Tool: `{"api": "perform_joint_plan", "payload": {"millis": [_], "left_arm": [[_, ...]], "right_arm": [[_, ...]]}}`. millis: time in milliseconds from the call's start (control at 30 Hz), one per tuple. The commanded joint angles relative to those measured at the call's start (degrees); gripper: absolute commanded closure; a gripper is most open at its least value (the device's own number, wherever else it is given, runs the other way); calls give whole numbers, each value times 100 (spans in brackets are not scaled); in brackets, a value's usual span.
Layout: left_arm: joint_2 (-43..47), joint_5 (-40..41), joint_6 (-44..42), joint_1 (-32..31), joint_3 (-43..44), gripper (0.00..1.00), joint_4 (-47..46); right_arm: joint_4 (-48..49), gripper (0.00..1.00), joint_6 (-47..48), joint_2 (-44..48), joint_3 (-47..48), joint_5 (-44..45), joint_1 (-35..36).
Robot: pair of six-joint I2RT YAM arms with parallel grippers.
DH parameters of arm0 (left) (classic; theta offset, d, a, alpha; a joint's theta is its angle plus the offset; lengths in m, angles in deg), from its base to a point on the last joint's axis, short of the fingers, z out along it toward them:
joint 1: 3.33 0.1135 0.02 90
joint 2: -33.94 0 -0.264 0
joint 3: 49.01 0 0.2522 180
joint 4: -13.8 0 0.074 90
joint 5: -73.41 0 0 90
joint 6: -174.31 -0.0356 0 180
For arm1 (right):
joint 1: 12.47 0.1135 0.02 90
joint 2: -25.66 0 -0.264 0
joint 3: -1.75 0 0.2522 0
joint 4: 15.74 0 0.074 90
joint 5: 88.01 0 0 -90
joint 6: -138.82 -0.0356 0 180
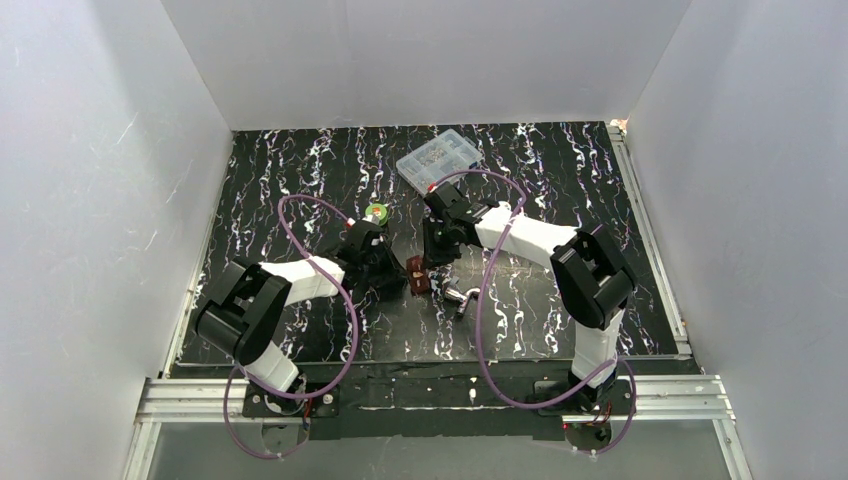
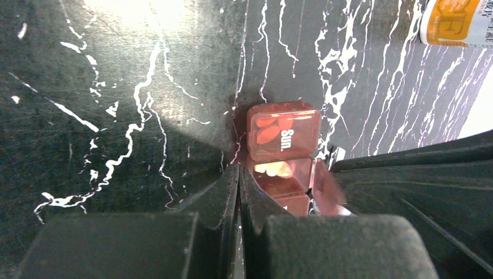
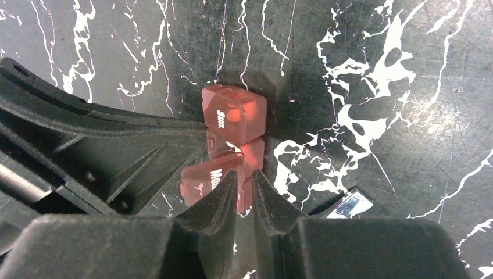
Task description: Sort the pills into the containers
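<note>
the red pill organizer (image 2: pixel 283 132) lies mid-bench (image 2: pixel 116 104), its "sun." lid down and the next cell open with pale pills (image 2: pixel 274 169) inside. the left gripper (image 2: pixel 239 174) is clenched on nothing, tips just beside the organizer. the right gripper (image 3: pixel 244 181) pinches the organizer's red plastic at the raised "mon" lid. the green-capped bottle (image 1: pixel 377 212) stands behind the left gripper; the orange-labelled bottle (image 2: pixel 456 23) sits beyond the organizer.

Fingers (image 3: pixel 216 202) tight on red pill organizer (image 3: pixel 235 113)
</note>
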Motion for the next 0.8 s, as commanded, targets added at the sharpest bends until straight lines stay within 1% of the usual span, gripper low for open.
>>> {"api": "perform_joint_plan", "payload": {"millis": [0,200,433,667,767], "left_arm": [[207,-87,-125,-71,236,100,142],[219,-133,-167,-116,300,100,176],[200,-146,-174,-138,338,100,203],[206,-130,-172,-150,324,100,203],[211,-129,-178,-151,303,100,207]], "right_arm": [[78,77,-27,-153,267,-114,28],[115,75,-42,-216,205,-168,30],[174,74,-89,-298,173,-220,36],[24,75,-102,-493,255,-136,96],[-37,77,-116,-552,269,-67,129]]}}
